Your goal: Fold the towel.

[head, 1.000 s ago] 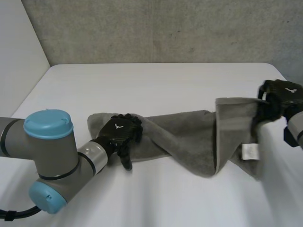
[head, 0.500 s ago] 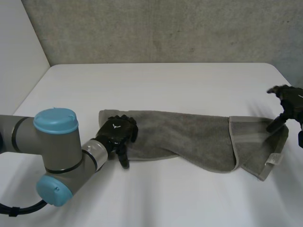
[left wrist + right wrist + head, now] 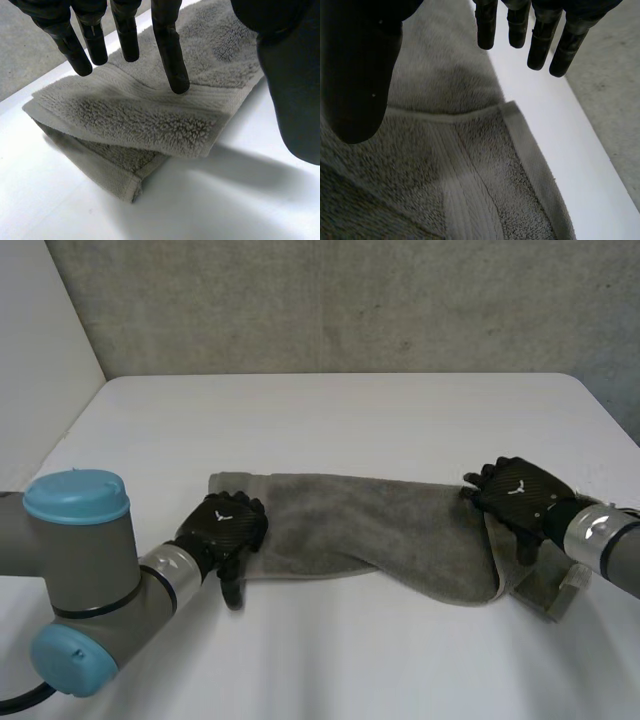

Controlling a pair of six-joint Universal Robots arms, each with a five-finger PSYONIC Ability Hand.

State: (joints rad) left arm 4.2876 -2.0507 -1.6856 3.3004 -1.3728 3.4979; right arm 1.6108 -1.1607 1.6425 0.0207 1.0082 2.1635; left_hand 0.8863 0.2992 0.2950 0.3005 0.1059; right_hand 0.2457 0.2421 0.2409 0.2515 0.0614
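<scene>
Head view: a grey towel (image 3: 380, 530) lies as one long, loosely folded band across the middle of the white tabletop (image 3: 330, 420), running from left of centre to the lower right. The left hand (image 3: 222, 525) sits over the band's left end, with the left arm (image 3: 80, 590) reaching in from the lower left corner of the frame. The right hand (image 3: 520, 492) is over the band's right part, just where the hemmed edge of an upper layer crosses the layer below. A small white label (image 3: 574, 576) shows at the towel's far right end, just beside that hand.

In the left wrist view the fingers (image 3: 170, 55) are straight and spread above a doubled-over end of the towel, the thumb (image 3: 295, 85) held apart to one side. They are released and grasp nothing. Whether the tips touch the pile I cannot tell.

In the right wrist view the fingers (image 3: 540, 40) are likewise straight and released. Their tips are over the towel's long edge where it meets bare tabletop, and a hemmed corner of the upper layer lies under the palm.
</scene>
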